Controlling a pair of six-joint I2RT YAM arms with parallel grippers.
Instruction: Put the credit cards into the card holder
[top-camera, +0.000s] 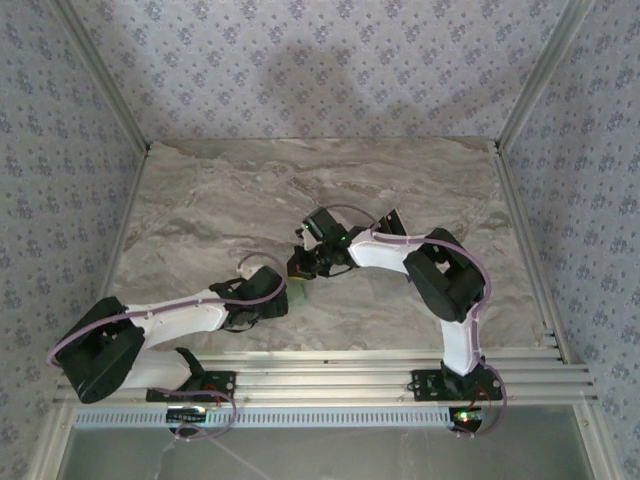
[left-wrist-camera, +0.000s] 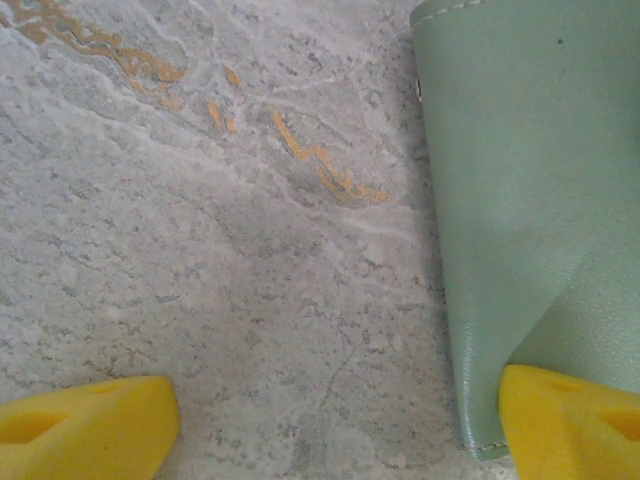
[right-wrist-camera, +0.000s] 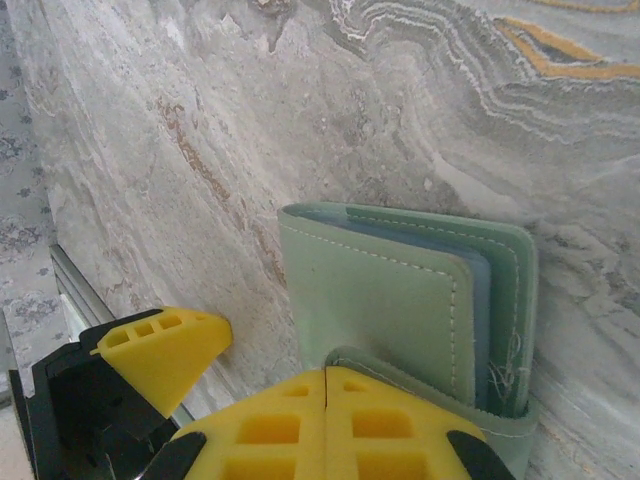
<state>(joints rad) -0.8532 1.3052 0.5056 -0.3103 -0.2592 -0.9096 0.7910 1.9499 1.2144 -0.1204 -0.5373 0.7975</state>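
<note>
The right claw (right-wrist-camera: 326, 385) is closed. Its two yellow fingertips press together on the near flap of the card holder (right-wrist-camera: 380, 300), and that flap curls up around them. The far flap of the sage-green card holder, with pale stitching along its edge, lies just beyond the fingertips. The two flaps stand apart, so the holder is partly open. A grey-blue layer (right-wrist-camera: 482, 300) shows between the flaps at the holder's right edge; whether it is a card or a lining cannot be determined.

The left claw (left-wrist-camera: 340, 400) is open, with its jaws set wide. One yellow finger (left-wrist-camera: 570, 425) touches the near corner of the card holder and overlaps its edge. The other finger (left-wrist-camera: 90, 430) sits well apart from the holder, with bare bench (left-wrist-camera: 200, 250) between the two. Beside the touching finger the holder's surface rises in a soft fold and does not lie flat.

In the overhead view the wrists cover the card holder, which sits near the middle of the bench. The left arm (top-camera: 180, 315) reaches toward the holder from the left, and the right arm (top-camera: 440, 275) bends in from the right. The bench around the holder is grey marble pattern with orange veins. A metal rail (top-camera: 350, 375) on the near side of the holder carries both arm bases. Patterned walls (top-camera: 320, 60) stand beyond the holder
</note>
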